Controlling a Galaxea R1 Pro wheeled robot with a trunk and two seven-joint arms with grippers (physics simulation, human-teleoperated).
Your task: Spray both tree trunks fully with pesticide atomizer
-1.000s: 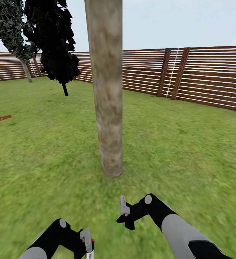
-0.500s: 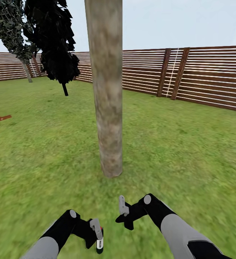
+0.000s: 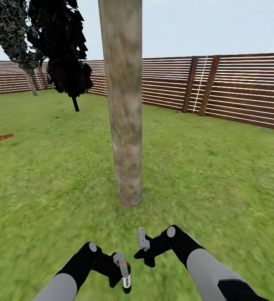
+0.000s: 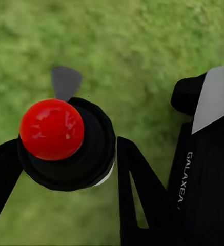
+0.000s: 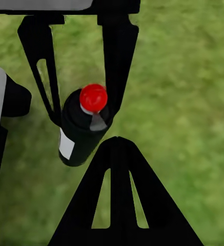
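Atomizer [image 3: 126, 281] clamped in left gripper [image 3: 121, 274], trunk [image 3: 124, 125] ahead, grass [image 3: 220, 175] around

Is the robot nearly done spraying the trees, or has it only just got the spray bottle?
Only partly. Done: the left gripper holds the atomizer, black with a red top, off the grass. In hand: the robot faces a tree trunk close ahead, and the right gripper is shut and empty. Left: no white mist shows on that bark, so spraying this trunk and the other tree remains.
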